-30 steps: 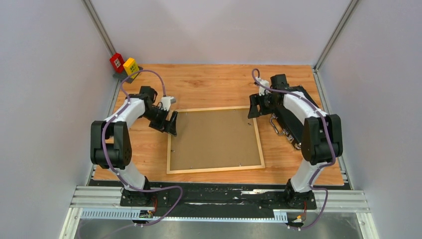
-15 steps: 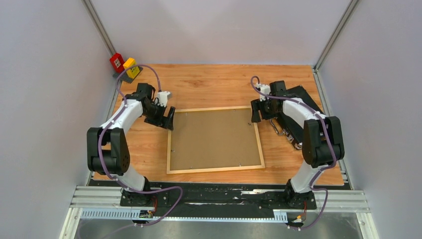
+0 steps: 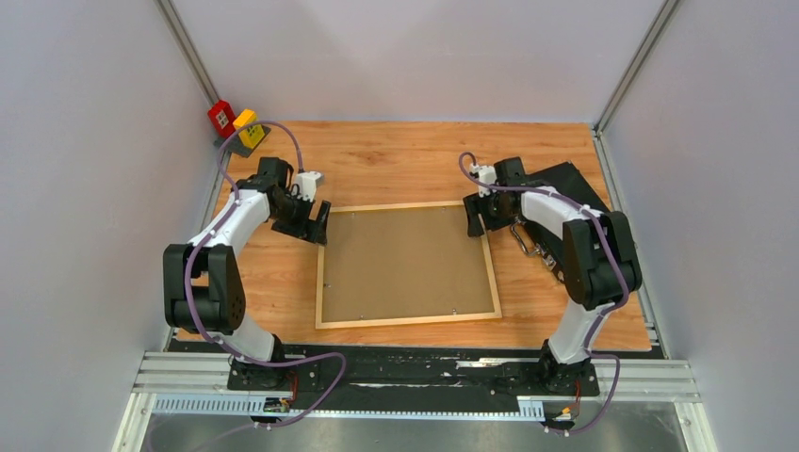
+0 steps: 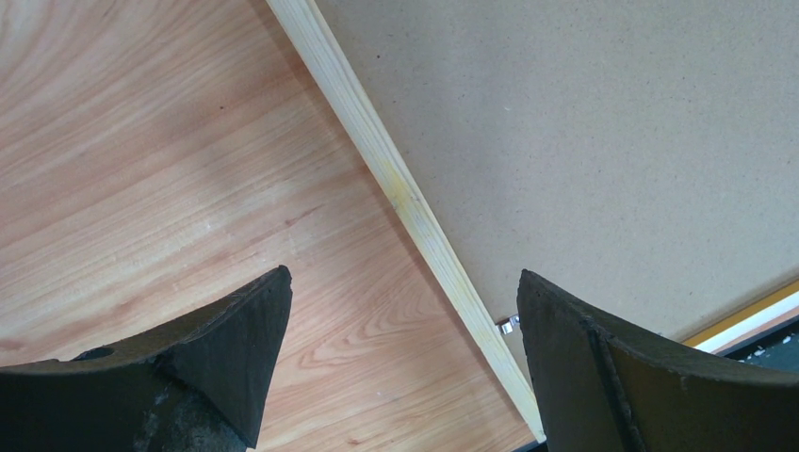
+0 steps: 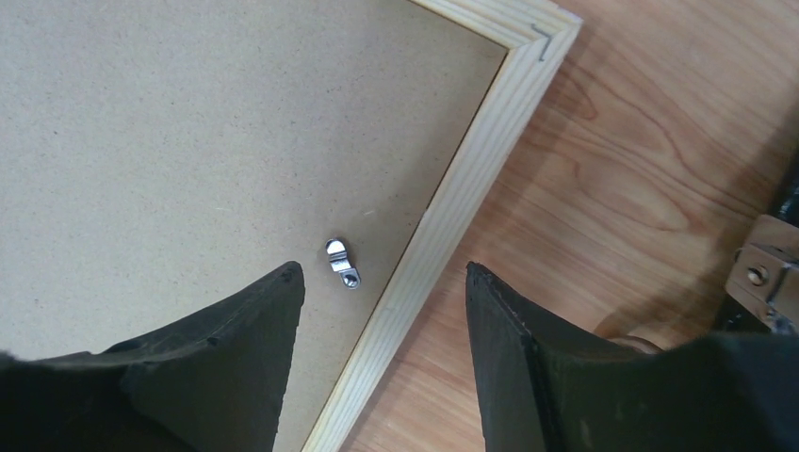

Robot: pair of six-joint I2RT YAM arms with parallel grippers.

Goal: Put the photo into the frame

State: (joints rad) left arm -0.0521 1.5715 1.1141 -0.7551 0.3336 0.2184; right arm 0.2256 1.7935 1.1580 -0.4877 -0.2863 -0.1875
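The frame (image 3: 405,320) lies face down in the middle of the table, light wood back up. The brown hardboard backing panel (image 3: 405,262) sits in it. The photo is not in view. My left gripper (image 3: 320,224) is open, low over the frame's far left corner; in the left wrist view it (image 4: 403,275) straddles the left rail (image 4: 405,193). My right gripper (image 3: 474,218) is open at the far right corner; in the right wrist view it (image 5: 384,268) straddles the right rail (image 5: 471,160), next to a small metal clip (image 5: 341,262). Both grippers are empty.
A black case (image 3: 565,217) with metal handles (image 3: 523,235) lies just right of the frame, under the right arm. A red box (image 3: 223,116) and a yellow box (image 3: 248,125) stand at the far left corner. Walls close in on three sides.
The left gripper has moved a little farther back along the frame's left edge. The right gripper has moved lower at the frame's far right corner.
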